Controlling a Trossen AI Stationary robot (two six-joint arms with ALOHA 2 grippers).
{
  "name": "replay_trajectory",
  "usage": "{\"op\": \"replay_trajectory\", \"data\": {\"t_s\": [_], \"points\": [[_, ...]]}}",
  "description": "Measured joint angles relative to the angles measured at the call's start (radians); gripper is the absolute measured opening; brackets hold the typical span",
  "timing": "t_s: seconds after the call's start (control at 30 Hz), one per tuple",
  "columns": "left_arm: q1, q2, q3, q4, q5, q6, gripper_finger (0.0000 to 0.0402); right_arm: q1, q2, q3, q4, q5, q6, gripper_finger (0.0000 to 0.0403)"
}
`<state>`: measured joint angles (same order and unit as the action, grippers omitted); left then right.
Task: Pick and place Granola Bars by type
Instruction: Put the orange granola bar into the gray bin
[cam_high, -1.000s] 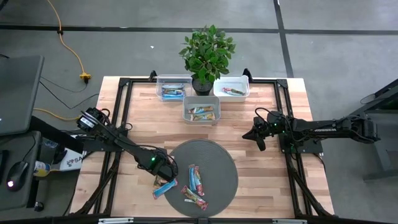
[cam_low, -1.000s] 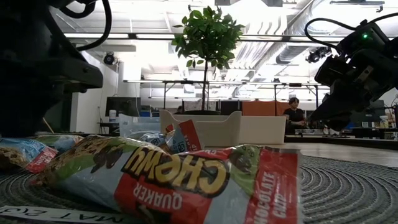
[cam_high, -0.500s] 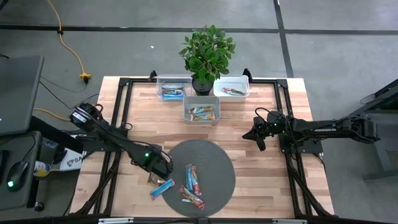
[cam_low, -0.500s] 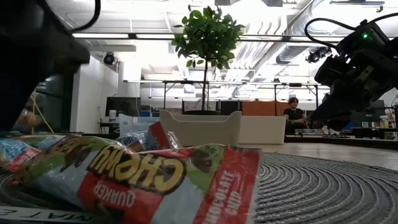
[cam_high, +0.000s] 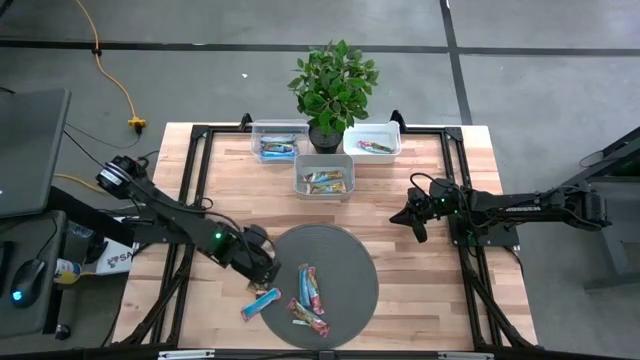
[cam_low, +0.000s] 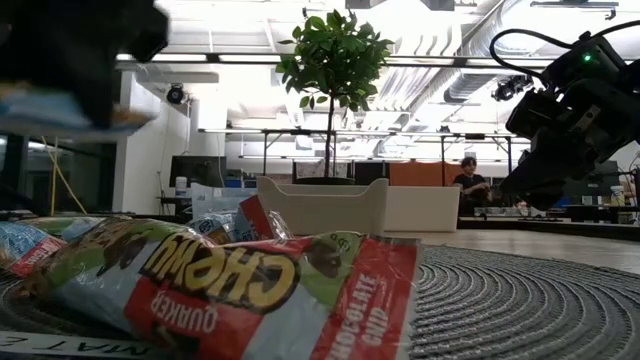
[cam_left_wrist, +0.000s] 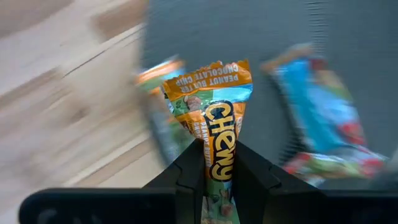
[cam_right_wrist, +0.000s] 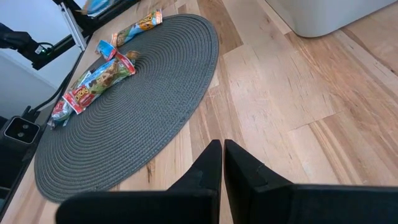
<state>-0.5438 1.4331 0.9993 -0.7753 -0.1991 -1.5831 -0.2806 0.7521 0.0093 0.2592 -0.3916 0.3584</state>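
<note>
orange-and-teal granola bar (cam_left_wrist: 214, 124), grey mat (cam_high: 345, 255)

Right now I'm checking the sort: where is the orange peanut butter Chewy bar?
The orange Chewy bar is clamped in the left gripper, lifted at the round grey mat's left edge in the high view.

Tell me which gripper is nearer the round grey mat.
Left. The left gripper hangs at the round grey mat's left edge, holding a granola bar; the right gripper waits off its right side.

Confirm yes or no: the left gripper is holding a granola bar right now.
Yes: in the left wrist view the left gripper is closed on an orange Chewy granola bar, which sticks out between its two dark fingers.
</note>
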Motion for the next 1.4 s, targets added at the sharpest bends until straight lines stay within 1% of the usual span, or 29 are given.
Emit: {"op": "replay_trajectory", "data": {"t_s": [0.2, 0.27, 0.4, 0.63, 0.8, 0.93, 1.0, 1.13, 1.3, 1.4], "points": [[0.000, -0.005, 0.001, 0.222, -0.048, 0.300, 0.0059, 0.000, 0.000, 0.000, 0.000, 0.000, 0.000, 0.0000], [0.000, -0.005, 0.001, 0.292, -0.056, 0.371, 0.0059, 0.000, 0.000, 0.000, 0.000, 0.000, 0.000, 0.0000], [0.000, -0.005, 0.001, 0.450, -0.107, 0.508, 0.0059, 0.000, 0.000, 0.000, 0.000, 0.000, 0.000, 0.0000], [0.000, -0.005, 0.001, 0.757, -0.124, 0.816, 0.0059, 0.000, 0.000, 0.000, 0.000, 0.000, 0.000, 0.0000], [0.000, -0.005, 0.001, 0.987, -0.163, 1.032, 0.0060, 0.000, 0.000, 0.000, 0.000, 0.000, 0.000, 0.0000], [0.004, -0.005, 0.002, 1.178, -0.174, 1.178, 0.0060, 0.000, 0.000, 0.000, 0.000, 0.000, 0.000, 0.0000], [0.014, -0.011, 0.002, 1.252, -0.163, 1.231, 0.0060, 0.000, 0.000, 0.000, 0.000, 0.000, 0.000, 0.0000], [0.042, -0.063, 0.003, 1.304, -0.119, 1.284, 0.0060, 0.000, 0.000, 0.000, 0.000, 0.000, 0.000, 0.0000], [0.089, -0.152, 0.003, 1.292, -0.071, 1.369, 0.0060, 0.000, 0.000, 0.000, 0.000, 0.000, 0.000, 0.0000], [0.126, -0.210, 0.003, 1.254, -0.051, 1.415, 0.0060, 0.000, 0.000, 0.000, 0.000, 0.000, 0.000, 0.0000]]}}
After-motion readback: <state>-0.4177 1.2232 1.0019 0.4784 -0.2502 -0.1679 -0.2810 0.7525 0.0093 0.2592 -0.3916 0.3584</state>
